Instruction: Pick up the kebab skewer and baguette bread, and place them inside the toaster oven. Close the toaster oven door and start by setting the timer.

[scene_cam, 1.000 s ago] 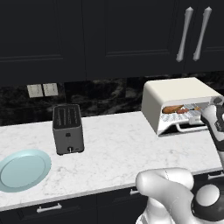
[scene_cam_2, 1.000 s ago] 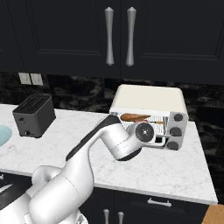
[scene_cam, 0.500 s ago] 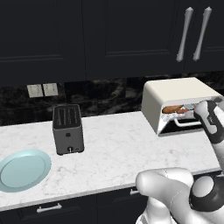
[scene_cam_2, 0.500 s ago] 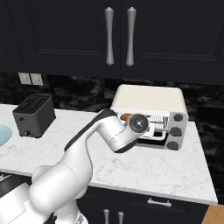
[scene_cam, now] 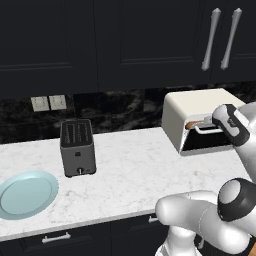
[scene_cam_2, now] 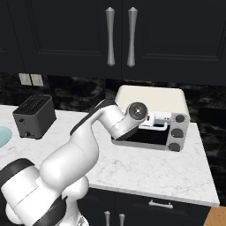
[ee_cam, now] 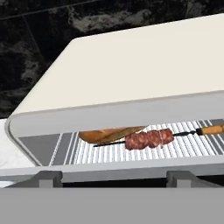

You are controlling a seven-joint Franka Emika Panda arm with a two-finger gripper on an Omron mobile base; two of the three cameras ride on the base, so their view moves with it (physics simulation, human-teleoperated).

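Note:
The cream toaster oven (scene_cam: 192, 107) stands at the right end of the counter. Its dark glass door (scene_cam: 206, 142) is tilted nearly upright, leaving a narrow gap at the top. Through that gap in the hand view, the baguette bread (ee_cam: 109, 134) and the kebab skewer (ee_cam: 148, 139) lie side by side on the wire rack (ee_cam: 188, 148). My gripper (ee_cam: 113, 179) is open at the door's upper edge by the light bar handle (scene_cam_2: 155, 125), its fingertips (ee_cam: 48, 178) wide apart. Three round knobs (scene_cam_2: 177, 132) sit on the oven's right side.
A dark grey slot toaster (scene_cam: 77, 147) stands at mid-counter. A pale blue plate (scene_cam: 25, 194) lies near the front left edge. Dark upper cabinets (scene_cam_2: 119, 37) hang above the oven. The marble counter (scene_cam_2: 176, 172) ends just right of the oven.
The oven door has swung up from its lowered position to almost upright. My gripper rose with its upper edge, moving toward the oven.

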